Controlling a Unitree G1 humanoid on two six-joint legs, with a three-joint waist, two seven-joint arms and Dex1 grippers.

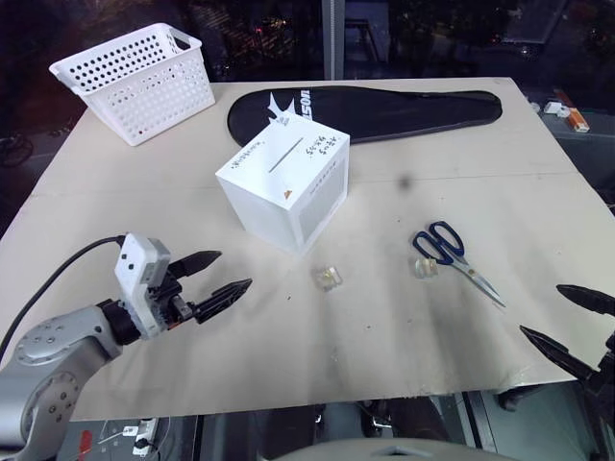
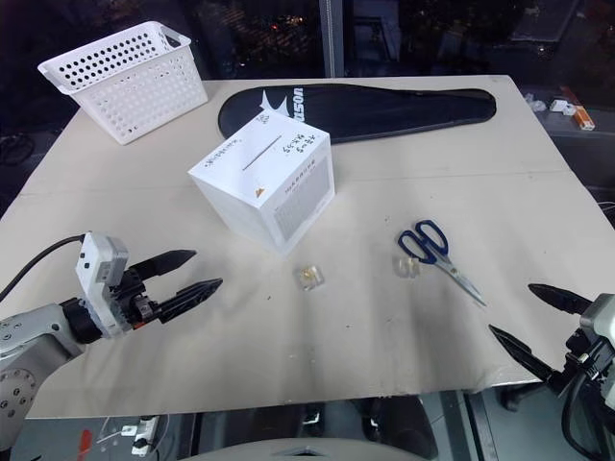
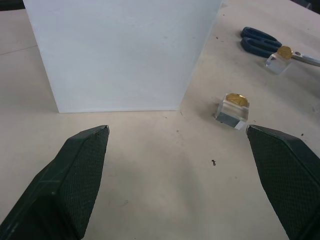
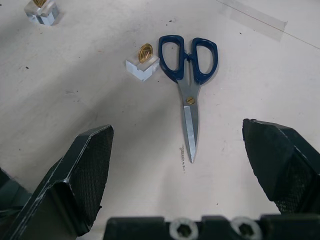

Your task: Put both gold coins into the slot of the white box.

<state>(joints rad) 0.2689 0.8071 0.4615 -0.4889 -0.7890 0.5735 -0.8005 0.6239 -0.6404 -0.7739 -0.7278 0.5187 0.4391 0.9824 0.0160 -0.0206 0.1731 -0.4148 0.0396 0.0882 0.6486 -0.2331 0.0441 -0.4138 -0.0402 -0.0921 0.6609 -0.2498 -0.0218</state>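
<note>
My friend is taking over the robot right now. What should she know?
Left end effector: open, holding nothing, low over the table in front of the white box.
Right end effector: open, holding nothing, near the table's front right edge.
One gold coin lies on the table just in front of the box; the other gold coin lies by the handles of the scissors.
Done: nothing; the slot on top of the box has received no coin.
Left: pick up each coin and drop it in the slot.

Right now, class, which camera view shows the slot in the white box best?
The left eye view: it looks down on the white box, so the slot shows as a dark diagonal line across the top. The right eye view shows it likewise. The left wrist view shows a plain side of the box, not its top.
</note>
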